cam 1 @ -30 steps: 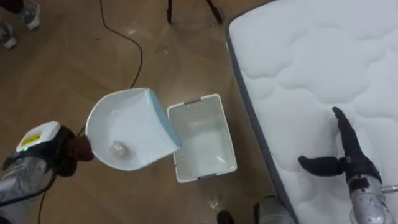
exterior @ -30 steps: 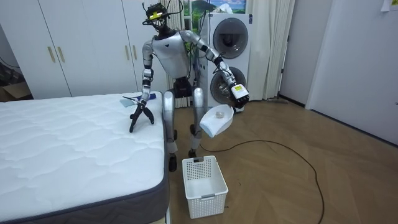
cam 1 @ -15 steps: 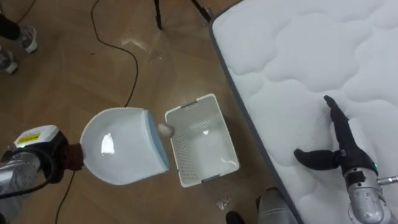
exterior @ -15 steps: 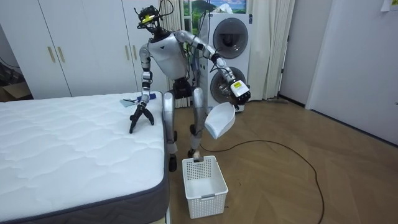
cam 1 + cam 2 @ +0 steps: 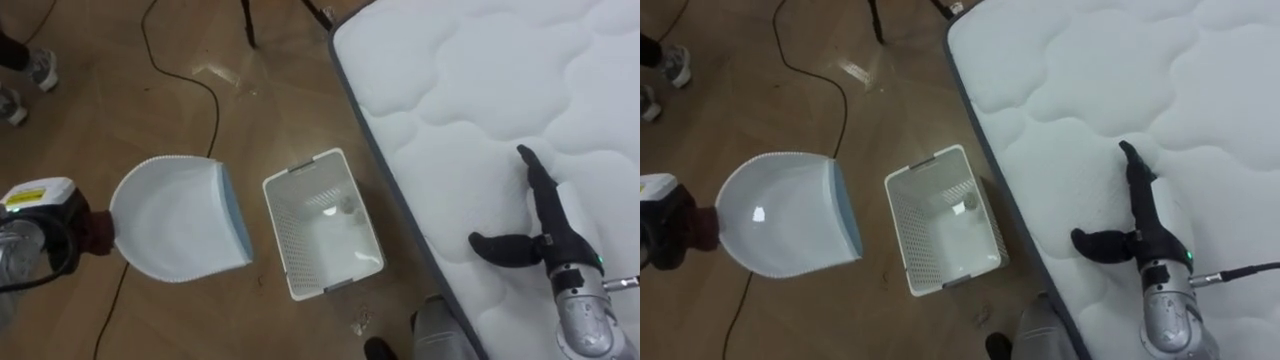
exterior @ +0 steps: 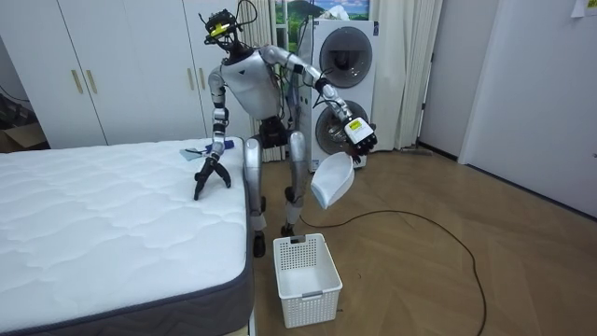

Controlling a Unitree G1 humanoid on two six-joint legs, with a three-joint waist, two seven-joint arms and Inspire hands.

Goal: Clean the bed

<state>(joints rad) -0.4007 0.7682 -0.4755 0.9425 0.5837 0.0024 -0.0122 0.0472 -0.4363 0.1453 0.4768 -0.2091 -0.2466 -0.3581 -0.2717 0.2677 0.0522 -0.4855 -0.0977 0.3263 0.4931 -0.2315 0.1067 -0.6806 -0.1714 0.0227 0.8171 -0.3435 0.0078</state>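
**Left eye view.** The robot's left hand (image 5: 40, 238), at the lower left edge, was closed round the dark handle of a white dustpan (image 5: 175, 222) with a blue lip. The pan reached out from that hand toward the middle of the view, and its scoop looked empty. Just past the pan's lip, on the wooden floor, sat a white mesh basket (image 5: 283, 240) with a small pale scrap (image 5: 346, 207) lying inside it. On the far side of the basket lay the bed (image 5: 470, 90), a quilted white mattress. The right hand (image 5: 540, 245) rested on the mattress near its edge. Its fingers were straight with their tips on the fabric, the thumb was spread out to the side, and it held nothing.

**Right eye view.** The layout was the same. The scrap showed in the end of the basket farthest from the robot, and the basket lay between the two hands.

**Room view.** The robot stood on the floor at the corner of the bed, with a stacked washing machine (image 6: 345, 56) behind it. Its right arm hung straight down and its open hand was propped on the mattress. A small blue and white item (image 6: 198, 151) lay on the bed just behind that hand. Its left arm stretched out toward the room view's right. The dustpan hung in the air below the left hand, with its mouth tilted downward. The basket stood on the floor below the pan and nearer the camera, close beside the bed's corner.
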